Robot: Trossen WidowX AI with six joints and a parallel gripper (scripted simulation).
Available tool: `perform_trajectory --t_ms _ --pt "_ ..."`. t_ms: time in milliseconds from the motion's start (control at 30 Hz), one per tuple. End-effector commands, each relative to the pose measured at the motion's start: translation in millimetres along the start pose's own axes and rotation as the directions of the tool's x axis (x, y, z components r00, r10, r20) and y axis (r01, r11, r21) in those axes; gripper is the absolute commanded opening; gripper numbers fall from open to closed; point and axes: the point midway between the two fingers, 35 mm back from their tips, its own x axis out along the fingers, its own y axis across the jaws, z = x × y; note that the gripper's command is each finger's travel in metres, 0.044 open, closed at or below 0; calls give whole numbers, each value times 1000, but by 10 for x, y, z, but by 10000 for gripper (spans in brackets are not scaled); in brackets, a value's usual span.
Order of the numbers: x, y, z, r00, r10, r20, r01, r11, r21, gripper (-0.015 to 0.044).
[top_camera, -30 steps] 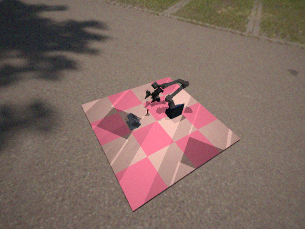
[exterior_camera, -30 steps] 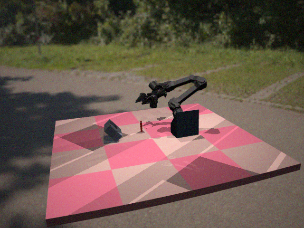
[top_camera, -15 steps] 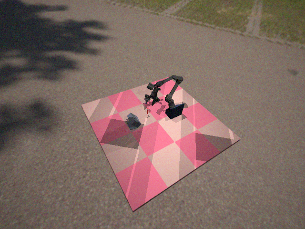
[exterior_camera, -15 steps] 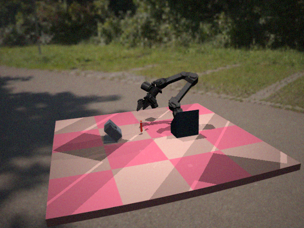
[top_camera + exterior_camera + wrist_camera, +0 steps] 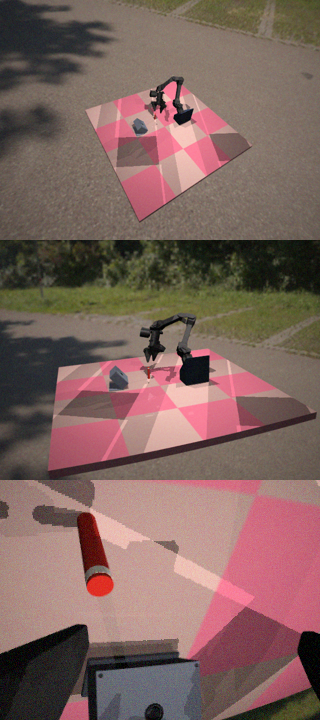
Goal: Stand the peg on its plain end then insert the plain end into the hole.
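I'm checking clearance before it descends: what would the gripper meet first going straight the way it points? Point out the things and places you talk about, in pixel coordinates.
Probably the tabletop (image 5: 178, 134) (image 5: 191, 397) beside the upright peg (image 5: 155, 116) (image 5: 148, 373) (image 5: 94, 550), though depth is unclear.

Pink-and-beige checkered tabletop (image 5: 149, 180) (image 5: 82, 438) (image 5: 250, 555); dark side edge seen in exterior view. Landmark: the sloped panel (image 5: 139, 126) (image 5: 117, 376) (image 5: 145, 682), blue-grey, hole in face, resting on a beige square. Red peg (image 5: 155, 116) (image 5: 148, 373) (image 5: 93, 550) near it, on the side its face points to, upright, banded end up. Black box-like block (image 5: 184, 117) (image 5: 195, 371) well apart from panel, beyond peg. Shadows and pale streaks cross the squares.
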Motion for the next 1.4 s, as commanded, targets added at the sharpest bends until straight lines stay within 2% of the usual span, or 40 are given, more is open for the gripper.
perform_trajectory --t_ms 0,300,533,833,1367 --pt "15 39 -9 992 51 114 -49 999 -22 440" --pt "40 129 -70 921 226 317 -201 974 -108 440" --pt "29 197 -173 851 359 383 -314 933 -176 440" --pt "30 197 -173 851 359 383 -307 932 -191 440" --pt "50 206 -164 852 359 382 -126 848 -515 440"
